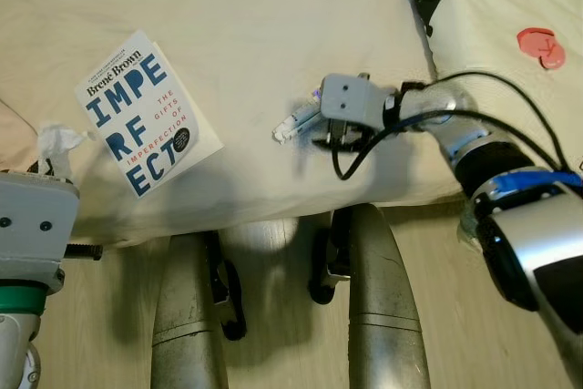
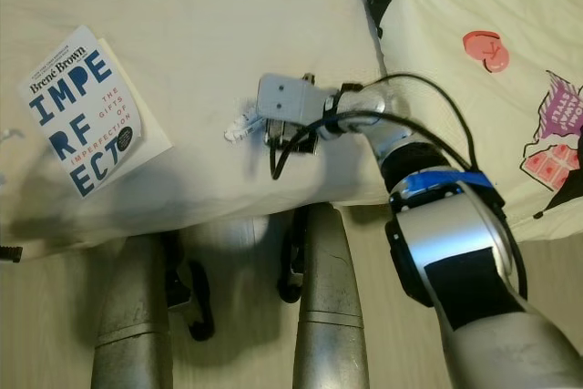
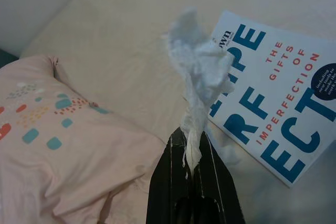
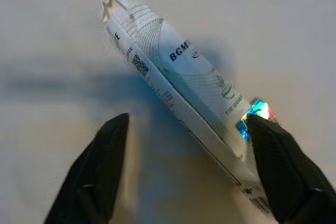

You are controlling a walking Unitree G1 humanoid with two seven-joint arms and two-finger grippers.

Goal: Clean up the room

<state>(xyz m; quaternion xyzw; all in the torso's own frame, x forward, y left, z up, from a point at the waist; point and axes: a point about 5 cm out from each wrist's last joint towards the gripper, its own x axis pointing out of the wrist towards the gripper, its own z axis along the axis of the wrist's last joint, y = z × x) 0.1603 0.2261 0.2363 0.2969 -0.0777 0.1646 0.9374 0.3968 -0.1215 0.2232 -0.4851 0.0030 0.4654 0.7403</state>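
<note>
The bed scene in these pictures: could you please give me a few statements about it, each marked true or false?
1. The left gripper is shut on a crumpled tissue. True.
2. The right gripper is shut on the white packet. False: its fingers stand open on either side of the packet, which lies on the bed sheet.
3. The book lies closed, cover up, on the sheet. True.
4. The book lies on the pink pillow. False: it lies on the cream sheet, apart from the pillow.
5. The packet lies between the book and the patterned cover. True.
</note>
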